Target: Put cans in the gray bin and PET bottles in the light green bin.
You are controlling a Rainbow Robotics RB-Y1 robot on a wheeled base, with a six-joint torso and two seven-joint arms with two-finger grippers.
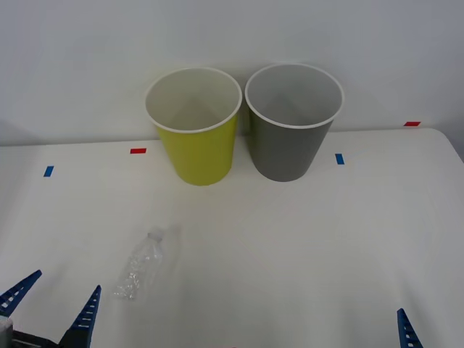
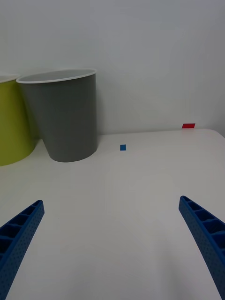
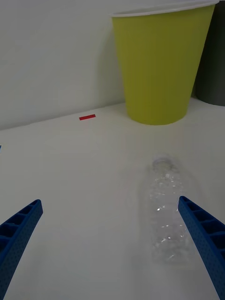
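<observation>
The left gripper (image 1: 54, 301) sits at the lower left of the front view with its blue ribbed fingers spread wide and nothing between them. In the left wrist view the same gripper (image 3: 110, 234) frames the tabletop, one finger at each lower corner, and the PET bottle (image 3: 166, 211) lies just inside the lower-right finger, its capped neck pointing away toward the bins. In the front view the bottle (image 1: 141, 266) lies on its side in the lower left of the frame, just right of the left gripper and apart from it, not yet touched.

The right gripper (image 2: 112, 243) is at the lower right of the front view, where a single blue fingertip (image 1: 406, 330) shows at the bottom edge; its wrist view shows the fingers spread wide over bare table (image 2: 140, 187), holding nothing.

Farther out, the light green bin (image 1: 194, 130) stands upright in the upper centre of the front view, and the gray bin (image 1: 292, 123) stands just to its right, near or touching. What shows of each bin's inside looks bare.

By my judgement the task is at its start: the bottle is still to be grasped, carried and dropped into the light green bin. No can is on the table. Small red and blue tape marks (image 1: 138, 151) dot the far part of the table.
</observation>
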